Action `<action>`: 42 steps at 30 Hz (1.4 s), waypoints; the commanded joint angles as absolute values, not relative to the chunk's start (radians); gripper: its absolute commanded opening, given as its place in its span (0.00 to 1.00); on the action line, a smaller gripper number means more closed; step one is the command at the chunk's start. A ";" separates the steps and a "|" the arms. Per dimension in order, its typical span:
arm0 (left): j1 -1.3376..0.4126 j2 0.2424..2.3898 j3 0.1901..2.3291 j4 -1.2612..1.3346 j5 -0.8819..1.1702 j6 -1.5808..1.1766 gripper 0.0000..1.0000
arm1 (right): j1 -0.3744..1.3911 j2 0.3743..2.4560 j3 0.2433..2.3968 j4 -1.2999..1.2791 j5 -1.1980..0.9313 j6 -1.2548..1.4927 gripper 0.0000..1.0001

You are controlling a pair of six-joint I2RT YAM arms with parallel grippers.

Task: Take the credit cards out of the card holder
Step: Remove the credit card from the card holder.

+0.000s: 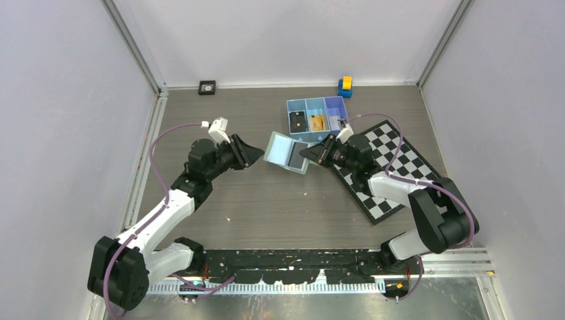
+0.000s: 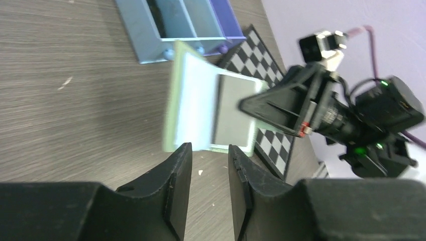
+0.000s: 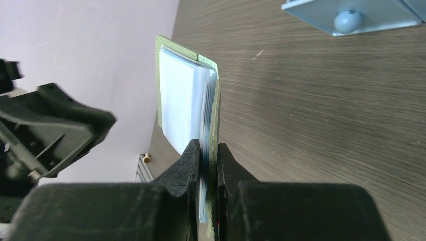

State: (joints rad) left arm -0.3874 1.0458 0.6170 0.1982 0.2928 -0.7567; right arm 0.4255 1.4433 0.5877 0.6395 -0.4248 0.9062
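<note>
The card holder (image 1: 288, 152) is being held open near the middle of the table (image 1: 266, 207), just in front of the blue tray (image 1: 335, 108). Its pale inner faces are being turned up toward the overhead camera. One edge of it is being pinched between the fingers of the right gripper (image 3: 208, 150), which is clamped tight on it. The left gripper (image 2: 209, 150) is being held at the holder's opposite edge with its jaws parted and nothing between them. Its tips are not touching the holder. A black card (image 1: 298, 122) is being cradled in the tray's left compartment and a gold-orange card (image 1: 317, 123) in the middle one. A checkered mat (image 1: 393, 157) is being overhung by the right arm.
</note>
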 commanded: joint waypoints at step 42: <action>-0.400 1.490 0.724 0.619 0.750 -0.959 0.22 | 0.470 1.521 0.591 1.105 -0.654 1.086 0.01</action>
State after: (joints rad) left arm -0.4034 1.4567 0.7372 0.4549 0.6807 -0.8898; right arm 0.4625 1.5192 0.5766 0.8879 -0.5739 1.0077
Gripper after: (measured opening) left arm 0.239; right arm 0.149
